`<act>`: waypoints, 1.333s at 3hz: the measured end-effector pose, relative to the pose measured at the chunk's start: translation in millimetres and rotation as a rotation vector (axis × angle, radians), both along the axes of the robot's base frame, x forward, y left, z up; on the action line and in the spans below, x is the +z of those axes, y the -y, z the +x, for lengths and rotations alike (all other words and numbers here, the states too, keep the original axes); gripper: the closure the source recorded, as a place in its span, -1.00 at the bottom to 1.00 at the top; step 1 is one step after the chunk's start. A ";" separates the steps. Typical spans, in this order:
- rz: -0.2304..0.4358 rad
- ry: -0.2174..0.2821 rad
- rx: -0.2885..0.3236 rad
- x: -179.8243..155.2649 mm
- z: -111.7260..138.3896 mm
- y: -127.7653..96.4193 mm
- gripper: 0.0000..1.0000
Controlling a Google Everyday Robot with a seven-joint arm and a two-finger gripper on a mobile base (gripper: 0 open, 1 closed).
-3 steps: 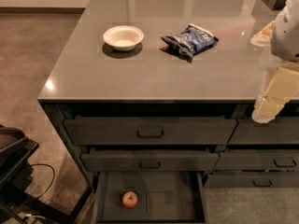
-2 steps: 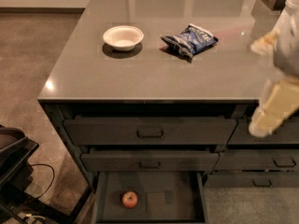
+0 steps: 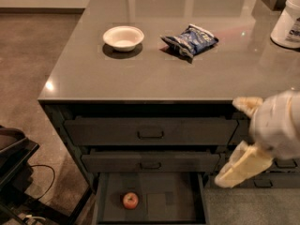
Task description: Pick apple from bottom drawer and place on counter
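The apple [image 3: 130,200], small and red, lies on the floor of the open bottom drawer [image 3: 171,205], left of its middle. Two shut drawers with pull handles sit above it. The counter [image 3: 154,71] is a glossy grey-brown top over the drawers. My gripper [image 3: 229,142] is at the right, in front of the drawer fronts below the counter's edge. It is up and to the right of the apple and well apart from it. Its two cream fingers [image 3: 241,168] are spread apart and hold nothing.
A white bowl [image 3: 123,37] and a blue chip bag [image 3: 190,40] lie on the counter. A white tub [image 3: 288,20] stands at its right edge. A black piece of equipment with cables [image 3: 14,168] sits on the floor at the lower left.
My gripper has come down and to the left, from beside the counter's right edge to in front of the drawers. The apple and the drawer have not moved.
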State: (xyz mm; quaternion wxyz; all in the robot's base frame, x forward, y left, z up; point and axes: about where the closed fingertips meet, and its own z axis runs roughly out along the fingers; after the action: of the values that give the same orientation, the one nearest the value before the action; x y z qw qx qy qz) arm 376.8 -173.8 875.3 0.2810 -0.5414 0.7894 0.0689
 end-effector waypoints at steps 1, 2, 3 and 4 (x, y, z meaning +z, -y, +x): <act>0.167 -0.057 0.004 -85.1 -3.9 -33.9 -1.00; 0.200 -0.069 -0.023 -118.5 -2.2 -41.0 -1.00; 0.194 -0.064 -0.024 -115.9 -2.0 -39.9 -1.00; 0.261 -0.059 -0.055 -143.2 -4.1 -44.1 -1.00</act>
State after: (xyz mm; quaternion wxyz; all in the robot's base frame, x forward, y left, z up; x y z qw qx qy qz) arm 372.7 -129.7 732.1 0.3274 -0.4764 0.7961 0.1790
